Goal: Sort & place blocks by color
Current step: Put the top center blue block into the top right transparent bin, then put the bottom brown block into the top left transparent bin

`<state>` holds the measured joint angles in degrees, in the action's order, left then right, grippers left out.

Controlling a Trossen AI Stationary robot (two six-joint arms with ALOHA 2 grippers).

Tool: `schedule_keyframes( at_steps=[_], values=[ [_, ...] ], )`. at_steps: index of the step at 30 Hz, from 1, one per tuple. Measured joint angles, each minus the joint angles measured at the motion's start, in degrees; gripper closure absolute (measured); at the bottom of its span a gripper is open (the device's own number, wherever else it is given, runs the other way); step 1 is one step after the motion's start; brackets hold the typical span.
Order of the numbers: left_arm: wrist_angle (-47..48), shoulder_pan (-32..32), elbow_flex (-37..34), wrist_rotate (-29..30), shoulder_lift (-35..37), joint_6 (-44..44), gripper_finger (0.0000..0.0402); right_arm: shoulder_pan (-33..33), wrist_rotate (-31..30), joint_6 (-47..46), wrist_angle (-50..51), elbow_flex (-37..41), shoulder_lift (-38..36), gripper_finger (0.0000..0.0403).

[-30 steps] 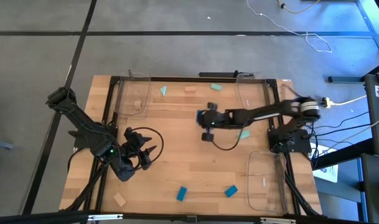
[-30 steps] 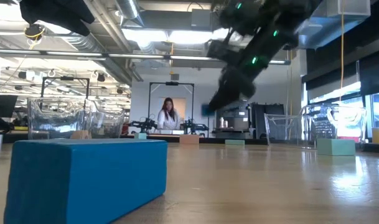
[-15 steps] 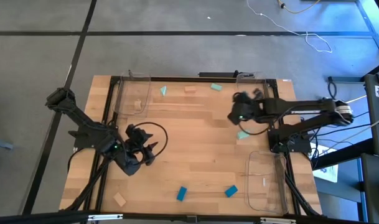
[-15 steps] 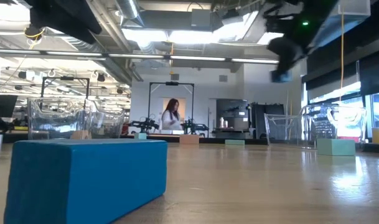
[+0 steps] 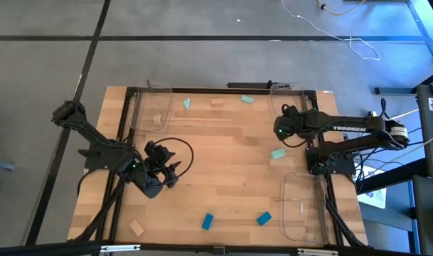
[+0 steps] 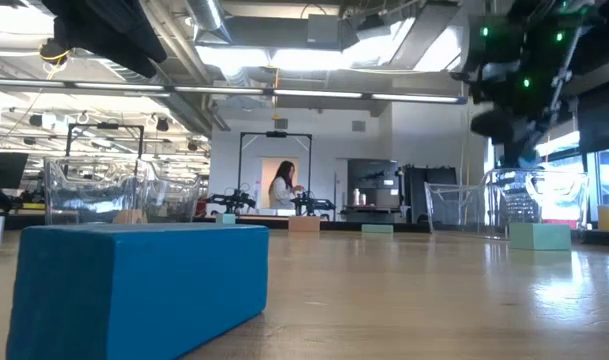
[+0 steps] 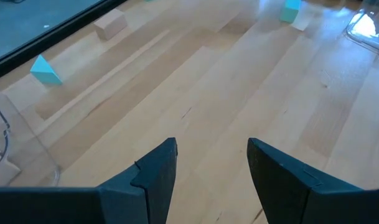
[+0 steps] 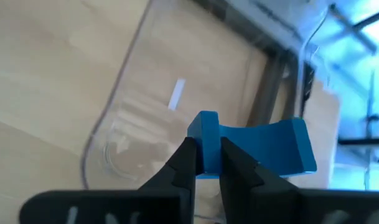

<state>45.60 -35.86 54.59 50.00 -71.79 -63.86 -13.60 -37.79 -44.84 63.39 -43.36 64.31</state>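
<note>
You are mid-carry: your right gripper (image 8: 205, 163) pinches a curved blue block (image 8: 257, 146) over the far right clear tray (image 5: 287, 102). Next, I judge, you lower it into that tray and release. Your left gripper (image 7: 211, 165) waits near left, fingers apart, holding nothing. I count three clear trays; three tan blocks, three mint blocks and two more blue blocks lie scattered.
</note>
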Motion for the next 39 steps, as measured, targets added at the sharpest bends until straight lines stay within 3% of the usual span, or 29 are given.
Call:
schedule_keyframes(
  at_steps=[11,17,23,29,39],
  values=[
    [0.02,1.6,0.0,4.63,0.0,0.1,0.0213,-5.96,7.43,1.89,-6.82,6.42,0.0,0.0363],
    [0.15,3.18,0.0,4.27,0.0,1.48,0.0213,-7.36,8.03,1.88,-8.14,7.31,-0.04,0.0363],
    [0.2,4.1,0.0,3.14,0.0,1.55,0.0213,-7.37,7.1,2.07,-8.43,7.29,-0.08,0.0311],
    [0.22,4.09,0.0,3.02,0.0,1.55,0.0213,-7.35,6.28,3.45,-9.17,7.29,-0.08,0.0303],
    [0.24,4.09,0.0,2.91,0.0,1.53,0.0213,-6.93,8.32,14.66,-10.22,-0.54,0.07,0.0303]
  ],
)
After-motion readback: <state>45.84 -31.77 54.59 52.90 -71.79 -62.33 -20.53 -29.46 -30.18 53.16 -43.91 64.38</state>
